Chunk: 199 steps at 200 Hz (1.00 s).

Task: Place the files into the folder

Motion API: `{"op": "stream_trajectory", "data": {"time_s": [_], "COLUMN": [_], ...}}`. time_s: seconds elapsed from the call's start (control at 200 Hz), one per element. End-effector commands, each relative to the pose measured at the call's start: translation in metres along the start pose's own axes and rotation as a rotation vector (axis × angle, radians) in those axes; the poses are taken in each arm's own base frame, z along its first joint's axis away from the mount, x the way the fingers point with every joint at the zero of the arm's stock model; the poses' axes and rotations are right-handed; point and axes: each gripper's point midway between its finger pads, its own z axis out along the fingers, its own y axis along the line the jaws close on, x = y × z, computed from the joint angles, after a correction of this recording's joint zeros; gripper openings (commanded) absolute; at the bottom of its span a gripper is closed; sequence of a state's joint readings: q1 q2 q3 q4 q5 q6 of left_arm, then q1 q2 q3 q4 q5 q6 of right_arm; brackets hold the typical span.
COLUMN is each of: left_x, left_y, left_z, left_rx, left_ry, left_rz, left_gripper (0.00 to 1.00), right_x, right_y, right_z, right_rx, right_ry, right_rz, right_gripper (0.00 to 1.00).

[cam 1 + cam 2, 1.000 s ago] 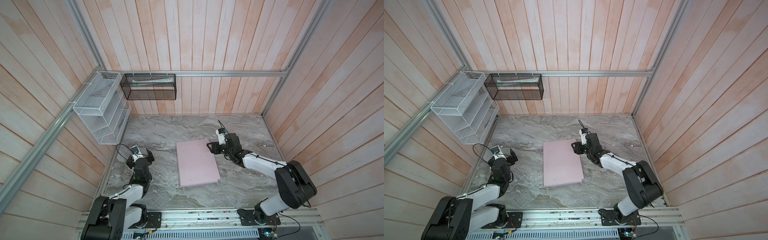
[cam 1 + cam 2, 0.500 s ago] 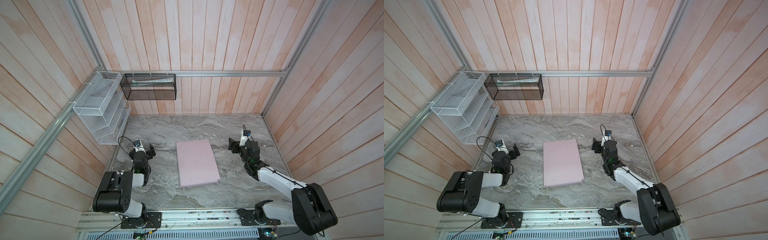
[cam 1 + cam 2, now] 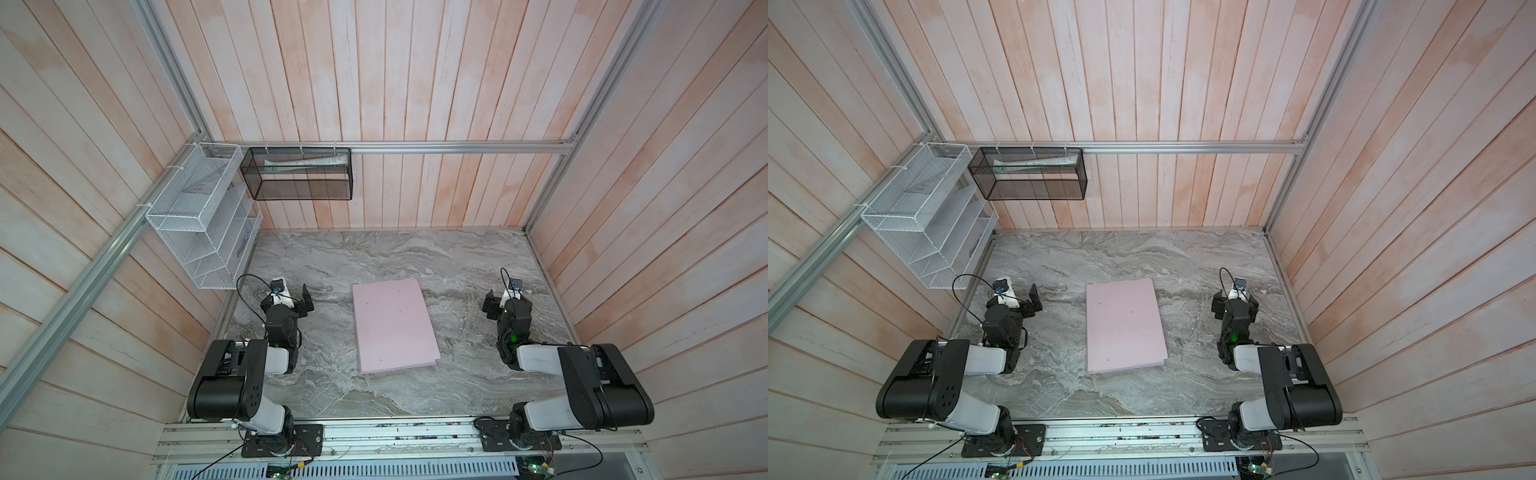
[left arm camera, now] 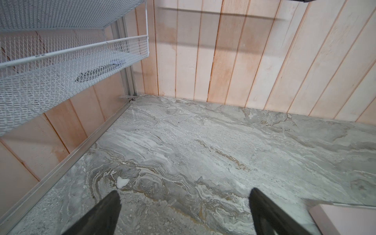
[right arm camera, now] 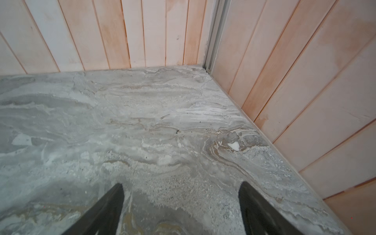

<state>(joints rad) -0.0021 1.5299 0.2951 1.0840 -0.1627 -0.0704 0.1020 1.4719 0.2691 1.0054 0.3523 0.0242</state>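
The pale pink folder (image 3: pixel 394 326) (image 3: pixel 1124 326) lies shut and flat in the middle of the marble table in both top views; one corner of it (image 4: pixel 345 219) shows in the left wrist view. The files are hidden. My left gripper (image 3: pixel 296 298) (image 3: pixel 1026 300) is held up over the table's left side, well clear of the folder, open, with only bare marble between its fingers (image 4: pixel 184 195). At the right side my right gripper (image 3: pixel 505 303) (image 3: pixel 1234 305) is drawn back from the folder. It is open and holds nothing (image 5: pixel 181 189).
A white wire-mesh rack (image 3: pixel 199 224) (image 4: pixel 61 61) hangs on the left wall above my left gripper. A black mesh basket (image 3: pixel 299 174) holding rolled papers hangs on the back wall. Wooden walls close three sides of the table (image 3: pixel 415 257). Both arms are folded near the front rail.
My right gripper left the folder's far right edge, drew back to the table's right side and opened wider. The left gripper shifted slightly toward the back wall. The folder stayed put.
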Motion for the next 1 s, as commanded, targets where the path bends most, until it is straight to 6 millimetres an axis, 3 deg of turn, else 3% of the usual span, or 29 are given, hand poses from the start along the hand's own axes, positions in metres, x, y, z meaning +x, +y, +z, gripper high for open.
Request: {"op": "stream_trajectory", "data": {"time_s": [0.0,0.045,0.145,0.165,0.19,0.24,0.99], "left_x": [0.001,0.001,0.001,0.000,0.001,0.000,0.001], "left_y": [-0.001,-0.001,-0.001,-0.001,-0.001,-0.001,-0.001], "left_z": [-0.002,-0.002,-0.002,-0.001,-0.001,-0.002,0.000], "left_rx": [0.008,0.008,0.009,0.008,0.008,0.008,0.026], "left_ry": [-0.006,-0.006,-0.006,-0.008,-0.006,-0.009,0.001], "left_rz": [0.015,0.014,0.014,0.013,0.014,0.015,0.007], "left_gripper": [1.00,1.00,1.00,1.00,1.00,1.00,1.00], "right_x": [-0.036,-0.032,-0.022,-0.020,-0.020,-0.021,-0.019], "right_y": [-0.015,-0.011,-0.012,-0.015,-0.019,-0.027,-0.022], "right_z": [-0.016,-0.017,0.003,0.002,0.001,-0.001,0.001], "right_rx": [0.017,-0.024,-0.031,-0.032,-0.029,0.012,0.001], "right_ry": [-0.225,-0.204,-0.125,-0.128,-0.137,-0.146,-0.124], "right_rz": [0.060,0.059,0.064,0.080,0.104,0.125,0.099], "right_gripper": [0.89,0.89,0.89,0.96,0.98,0.98,0.98]}}
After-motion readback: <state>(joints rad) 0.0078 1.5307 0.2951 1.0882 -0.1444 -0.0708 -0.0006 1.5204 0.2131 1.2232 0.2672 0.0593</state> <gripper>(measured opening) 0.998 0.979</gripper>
